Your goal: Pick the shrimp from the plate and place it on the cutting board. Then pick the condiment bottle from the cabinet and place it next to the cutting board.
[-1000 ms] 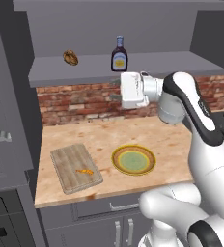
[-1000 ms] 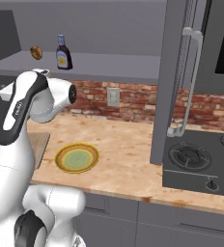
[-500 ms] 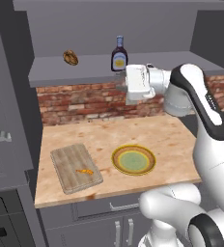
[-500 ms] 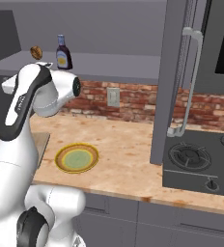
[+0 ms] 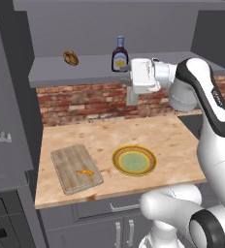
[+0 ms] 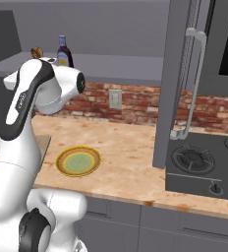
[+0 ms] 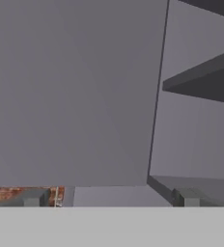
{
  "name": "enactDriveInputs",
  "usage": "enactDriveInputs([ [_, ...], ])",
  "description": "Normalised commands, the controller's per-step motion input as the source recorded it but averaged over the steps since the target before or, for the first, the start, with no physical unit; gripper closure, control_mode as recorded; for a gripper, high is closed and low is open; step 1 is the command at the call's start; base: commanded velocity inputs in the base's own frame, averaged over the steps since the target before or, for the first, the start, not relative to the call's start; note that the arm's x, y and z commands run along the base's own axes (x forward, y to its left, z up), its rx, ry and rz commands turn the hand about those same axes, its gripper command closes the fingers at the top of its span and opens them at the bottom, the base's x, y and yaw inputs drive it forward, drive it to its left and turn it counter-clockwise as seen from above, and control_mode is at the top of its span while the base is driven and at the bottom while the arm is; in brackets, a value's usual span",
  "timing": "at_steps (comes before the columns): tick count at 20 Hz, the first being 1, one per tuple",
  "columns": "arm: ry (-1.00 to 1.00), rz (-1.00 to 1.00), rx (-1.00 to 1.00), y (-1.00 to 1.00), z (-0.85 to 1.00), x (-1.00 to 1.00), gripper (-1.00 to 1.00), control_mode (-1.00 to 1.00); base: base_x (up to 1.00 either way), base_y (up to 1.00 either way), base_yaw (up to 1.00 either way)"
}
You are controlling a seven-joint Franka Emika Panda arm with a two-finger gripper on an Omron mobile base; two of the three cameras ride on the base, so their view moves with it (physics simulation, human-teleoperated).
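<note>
The condiment bottle (image 5: pixel 120 54) (image 6: pixel 63 51) stands upright on the grey cabinet shelf (image 5: pixel 85 70). My gripper (image 5: pixel 126 76) (image 7: pixel 109 198) hangs just right of it, at the shelf's front edge, open and holding nothing. In the hand view its fingertips (image 7: pixel 34 197) stand wide apart with brick behind the left one and grey behind the right one. The tiny orange shrimp (image 5: pixel 85 171) lies on the cutting board (image 5: pixel 71 164) at the counter's front left. To the right of the board sits the plate (image 5: pixel 116 161) (image 6: pixel 60 162), with nothing on it.
A round brown lump (image 5: pixel 71 58) (image 6: pixel 36 51) rests on the shelf left of the bottle. A wall outlet (image 6: pixel 115 98) is set in the brick backsplash. A tall grey cabinet with a long handle (image 6: pixel 192 83) and a stovetop (image 6: pixel 204 162) stand to the right.
The hand has risen and shifted slightly right, from in front of the bricks up to shelf level beside the bottle. Bottle, shrimp and plate have stayed put.
</note>
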Motion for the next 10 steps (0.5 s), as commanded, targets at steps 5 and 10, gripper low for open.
enactDriveInputs([
  [5, 0.00, -0.10, 0.00, -0.07, 0.06, 0.03, -1.00, -1.00, 0.00, 0.00, 0.00],
  [10, 0.00, -0.12, 0.00, -0.13, 0.04, 0.09, -1.00, -1.00, 0.00, 0.00, 0.00],
])
